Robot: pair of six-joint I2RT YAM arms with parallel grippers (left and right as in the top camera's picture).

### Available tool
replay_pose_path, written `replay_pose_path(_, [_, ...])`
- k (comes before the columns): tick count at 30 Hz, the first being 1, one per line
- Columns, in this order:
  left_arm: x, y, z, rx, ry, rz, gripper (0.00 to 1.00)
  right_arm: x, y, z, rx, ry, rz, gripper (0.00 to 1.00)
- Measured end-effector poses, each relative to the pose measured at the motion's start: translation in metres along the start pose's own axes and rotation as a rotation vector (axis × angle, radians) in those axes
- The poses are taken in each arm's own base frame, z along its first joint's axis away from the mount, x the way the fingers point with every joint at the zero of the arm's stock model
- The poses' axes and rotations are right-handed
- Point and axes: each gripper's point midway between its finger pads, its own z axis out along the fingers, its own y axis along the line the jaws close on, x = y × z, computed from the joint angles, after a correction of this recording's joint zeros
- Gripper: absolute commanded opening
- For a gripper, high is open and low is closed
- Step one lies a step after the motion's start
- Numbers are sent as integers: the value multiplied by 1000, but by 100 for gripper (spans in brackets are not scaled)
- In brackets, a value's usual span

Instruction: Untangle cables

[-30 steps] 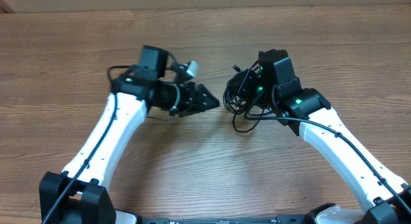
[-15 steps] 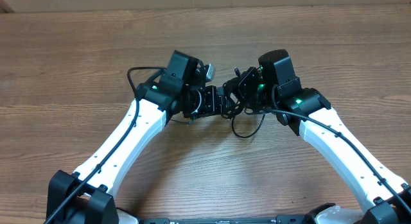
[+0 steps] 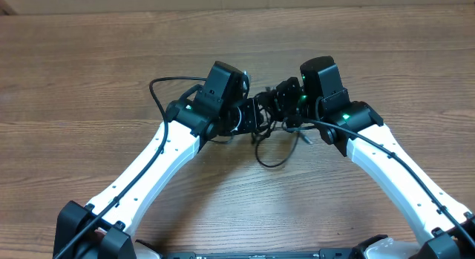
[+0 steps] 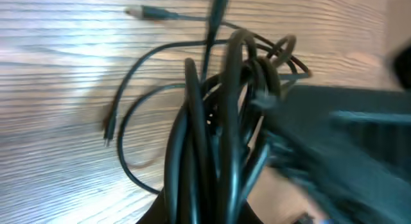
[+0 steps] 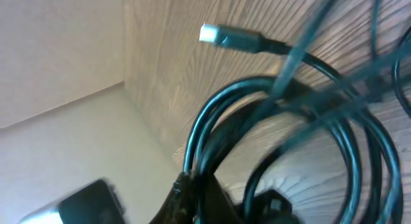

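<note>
The cables [image 3: 272, 116] are a knot of thin black wires held up between my two grippers at the table's middle. My left gripper [image 3: 257, 119] is shut on the knot's left side. In the left wrist view, several strands [image 4: 225, 108] run straight out of the closed jaws [image 4: 205, 210]. My right gripper [image 3: 286, 103] is shut on the right side, with looped strands [image 5: 194, 140] rising from its jaws [image 5: 199, 195]. One slack loop [image 3: 261, 159] hangs onto the wood below. A plug end [image 5: 215, 34] hangs free in the air, and another plug end [image 4: 144, 12] shows in the left wrist view.
The wooden table [image 3: 89, 73] stretches out on all sides. Each arm's own thick black cable runs along it, one arching behind the left wrist [image 3: 159, 92]. In the left wrist view the right gripper body [image 4: 350, 121] is a dark blur close on the right.
My left arm has swung right from open table to the knot and shut on it. The knot has been drawn leftward, its slack loop now hanging further left. The right arm has stayed put.
</note>
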Motion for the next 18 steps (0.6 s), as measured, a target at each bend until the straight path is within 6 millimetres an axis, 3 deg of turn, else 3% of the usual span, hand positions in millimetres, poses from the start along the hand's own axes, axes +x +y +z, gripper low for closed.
replay_pose_path(6, [7, 34, -2, -150, 16, 18, 4, -2, 17, -6, -77, 44, -66, 4])
replay_pose_path(12, [-14, 58, -12, -181, -22, 111, 4, -7, -26, -19, 67, 118, -141, 4])
replay_pose_path(15, [-23, 60, -18, -107, -8, 223, 4, -8, -42, -25, 112, 152, -229, 4])
replay_pose_path(18, [-18, 53, -25, 26, 44, 386, 4, -5, -43, -29, 84, 202, -361, 16])
